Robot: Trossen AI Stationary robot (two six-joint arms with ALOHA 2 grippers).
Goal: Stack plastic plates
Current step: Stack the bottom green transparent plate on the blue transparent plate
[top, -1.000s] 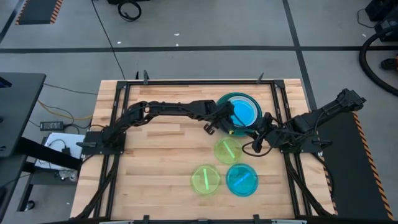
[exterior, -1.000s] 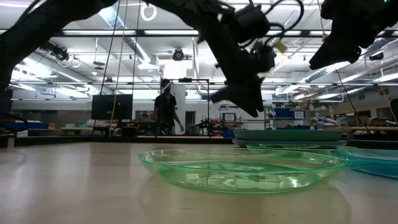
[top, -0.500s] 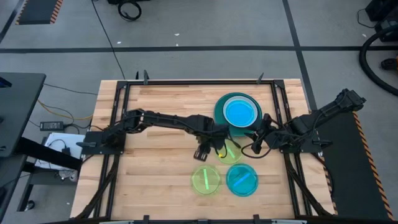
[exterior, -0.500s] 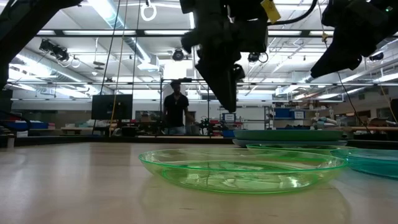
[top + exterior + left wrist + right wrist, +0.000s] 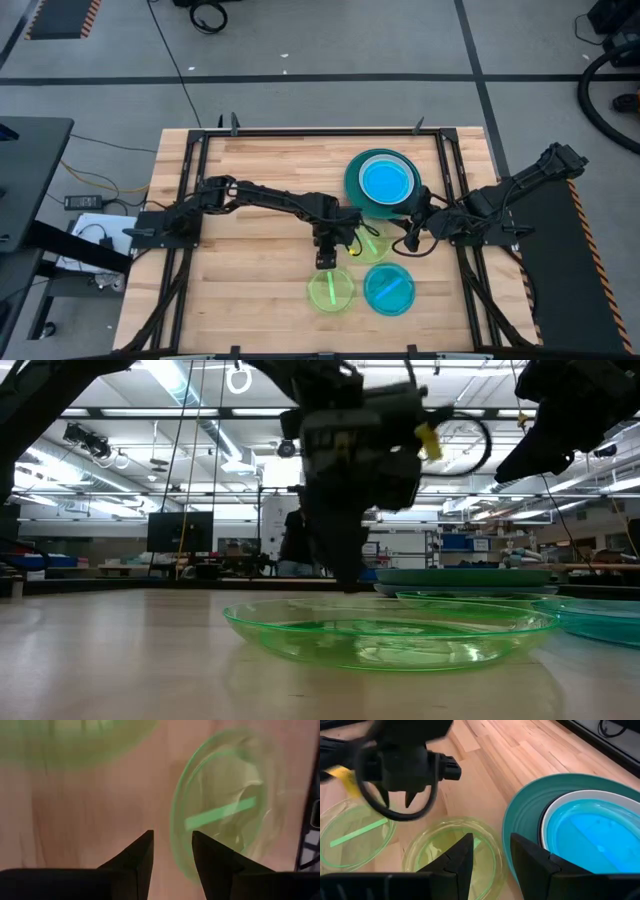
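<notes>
At the far right, a large teal plate (image 5: 352, 186) lies on the table with a white plate (image 5: 546, 818) and a blue one (image 5: 386, 180) stacked in it. Flat on the table nearer me are two lime green plates (image 5: 368, 243) (image 5: 330, 290) and a cyan plate (image 5: 388, 289). My left gripper (image 5: 328, 258) hangs open between the two lime plates, pointing steeply down; a lime plate's rim (image 5: 176, 827) lies just ahead of its fingers. My right gripper (image 5: 412, 240) hovers open at the table's right, near the stack, with nothing between its fingers.
Black frame rails (image 5: 190, 190) run along the table's left, right and far sides. Bare wood (image 5: 250, 270) lies left of the plates. In the low view a person (image 5: 295, 545) stands in the room behind the table.
My left gripper has swung from beside the stack toward the table's near edge and down, rolling its wrist as it went; it now hangs low between the two lime plates. No plate has moved.
</notes>
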